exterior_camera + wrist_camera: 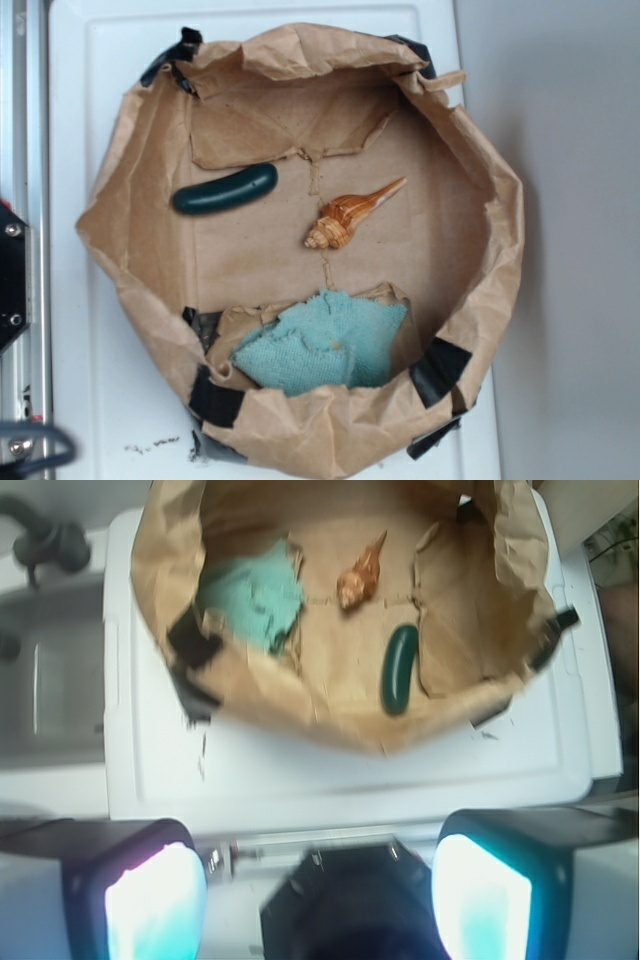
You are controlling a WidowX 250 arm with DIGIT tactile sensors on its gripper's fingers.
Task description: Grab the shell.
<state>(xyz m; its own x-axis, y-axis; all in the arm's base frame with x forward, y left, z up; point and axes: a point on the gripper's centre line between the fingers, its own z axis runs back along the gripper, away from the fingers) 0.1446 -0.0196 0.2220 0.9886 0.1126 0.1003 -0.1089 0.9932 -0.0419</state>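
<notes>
You have one shell (349, 217), one green cucumber (224, 190) and one blue cloth (325, 343) in the paper bag (480, 300). Your gripper (318, 880) hangs spread wide, empty.

Contents of the one brown paper enclosure (470, 150) on the desk (90, 400): one shell (345, 217), one dark green cucumber-shaped object (224, 190), one teal cloth (325, 342). The wrist view confirms one of each. One hand (318, 880) with two fingers (150, 900).
</notes>
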